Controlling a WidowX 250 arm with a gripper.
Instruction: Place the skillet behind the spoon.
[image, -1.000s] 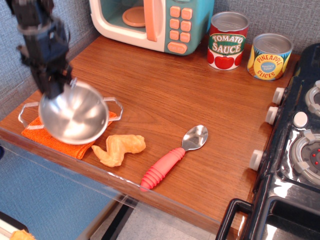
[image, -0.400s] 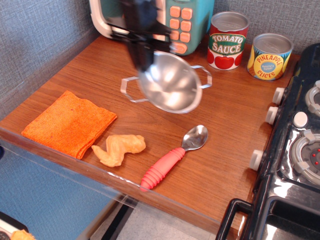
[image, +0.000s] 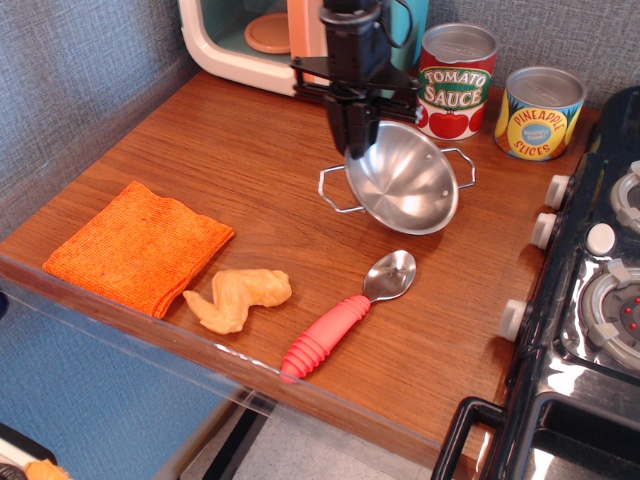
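Observation:
The skillet (image: 405, 182), a shiny steel bowl-shaped pan with two wire loop handles, hangs tilted just behind the spoon, its open side facing the camera. My gripper (image: 357, 135) is shut on the skillet's back left rim and holds it close above the wooden counter. The spoon (image: 345, 313) lies flat near the front edge, its silver bowl pointing towards the skillet and its ribbed red-pink handle towards the front.
An orange cloth (image: 138, 245) lies at the front left, with an orange-yellow toy food piece (image: 238, 297) beside it. A toy microwave (image: 290, 40) stands at the back. A tomato sauce can (image: 455, 80) and a pineapple can (image: 540, 112) stand at the back right. A stove (image: 590, 300) borders the right side.
My gripper has carried the skillet from the orange cloth at the front left, across the counter to the right, to a spot behind the spoon. The cloth is now bare.

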